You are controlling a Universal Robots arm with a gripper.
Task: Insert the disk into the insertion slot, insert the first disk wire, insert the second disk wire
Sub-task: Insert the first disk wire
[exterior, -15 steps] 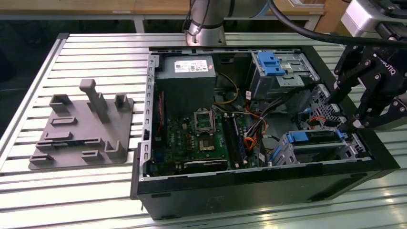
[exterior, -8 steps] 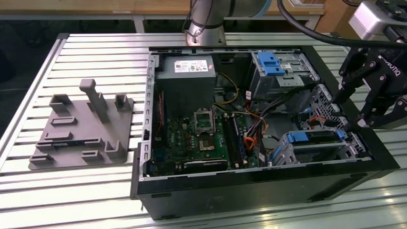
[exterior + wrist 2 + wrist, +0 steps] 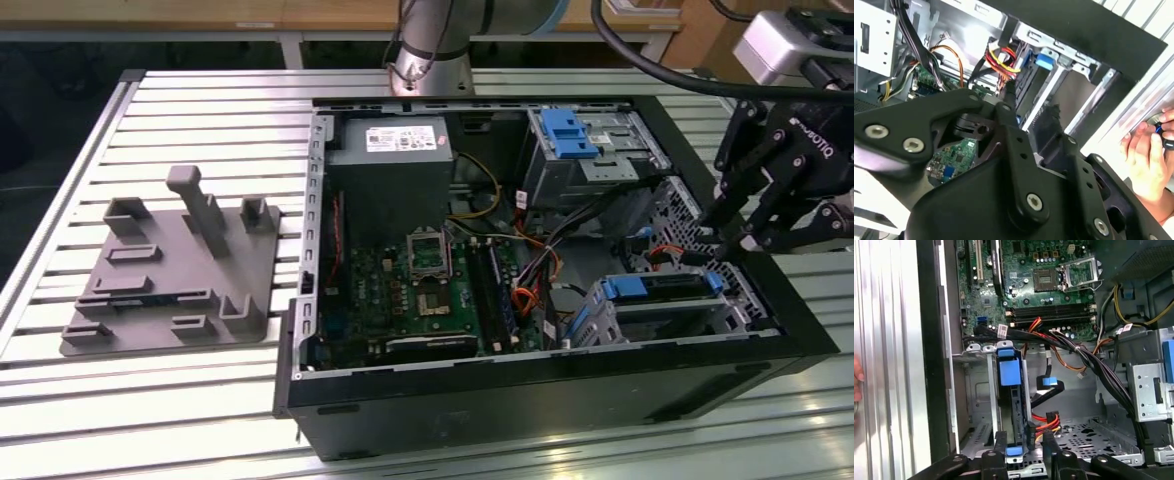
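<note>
Blue-framed disk [image 3: 1009,373] already seated in metal cage [image 3: 992,390], long axis running from pincer [image 3: 1024,437] toward motherboard [image 3: 1024,285]. Pincer fingers apart, straddling disk's near end and black wire plug [image 3: 1030,432], nothing clamped.

The exterior view looks down at a slant from well back over the table [image 3: 160,400], taking in the whole open computer case [image 3: 534,400], gripper [image 3: 727,245] at the exterior view's right. The first wrist view looks close past the fingers [image 3: 1000,442] at the drive cage [image 3: 992,390] just beyond their tips. The second wrist view, closer yet, peers from behind the fingers [image 3: 1008,100] at that cage [image 3: 1054,47].
</note>
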